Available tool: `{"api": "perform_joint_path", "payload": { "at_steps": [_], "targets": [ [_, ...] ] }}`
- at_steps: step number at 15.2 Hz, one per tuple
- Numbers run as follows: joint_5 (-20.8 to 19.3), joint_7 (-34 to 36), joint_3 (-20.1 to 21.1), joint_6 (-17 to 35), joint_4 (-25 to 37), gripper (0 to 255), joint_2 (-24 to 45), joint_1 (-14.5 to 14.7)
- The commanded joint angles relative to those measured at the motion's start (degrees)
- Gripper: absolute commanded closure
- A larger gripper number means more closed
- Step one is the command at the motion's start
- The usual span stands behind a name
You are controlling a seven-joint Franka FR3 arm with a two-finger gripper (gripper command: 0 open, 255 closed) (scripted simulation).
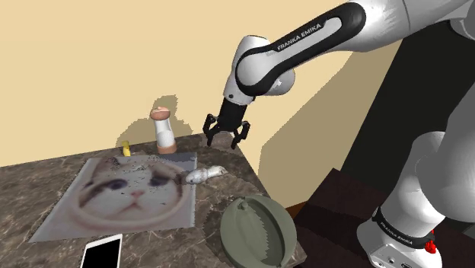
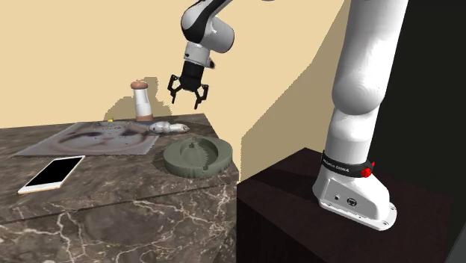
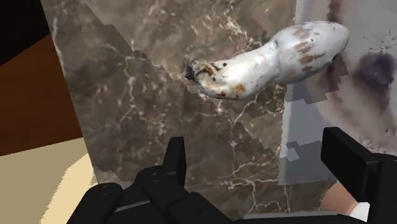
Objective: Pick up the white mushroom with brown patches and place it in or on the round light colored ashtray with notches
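1. Mushroom [image 3: 267, 60]: white, flecked with brown patches.
2. Ashtray [image 1: 259, 228]: dull grey-green.
3. Table [image 2: 112, 202]: dark brown marble, pale veins.
4. Mat [image 1: 129, 190]: grey, printed with a pale cat face.
5. Bottle [image 1: 162, 131]: white, brownish top and base.
6. Gripper [image 1: 226, 141]: black all over.

Mushroom [image 1: 204, 175] partly on the mat [image 1: 68, 217], between bottle [image 1: 162, 131] and ashtray [image 1: 257, 231]

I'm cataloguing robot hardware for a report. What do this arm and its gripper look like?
The arm is glossy white with rounded links and black joint sections; one carries white FRANKA EMIKA lettering. A black band with a red part rings its lowest link. The gripper is all black, with two blocky fingers.
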Motion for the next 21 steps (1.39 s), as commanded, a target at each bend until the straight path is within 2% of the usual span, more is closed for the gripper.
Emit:
{"api": "perform_joint_path", "payload": {
  "at_steps": [1,3,5,6,14,21],
  "targets": [
    [-10.03,35.18,2.33,2.78,-0.72,0,0.23,2.28],
    [-20.22,65.61,3.49,-0.45,3.61,0,4.00,5.04],
    [-26.56,91.85,3.21,-7.72,11.84,0,10.38,8.42],
    [-27.23,97.04,2.48,-9.70,14.13,0,12.09,9.67],
    [-27.96,97.52,1.79,-4.65,12.30,0,15.34,10.13],
    [-27.96,97.52,1.79,-4.67,12.31,0,15.33,10.13]
  ]
}}
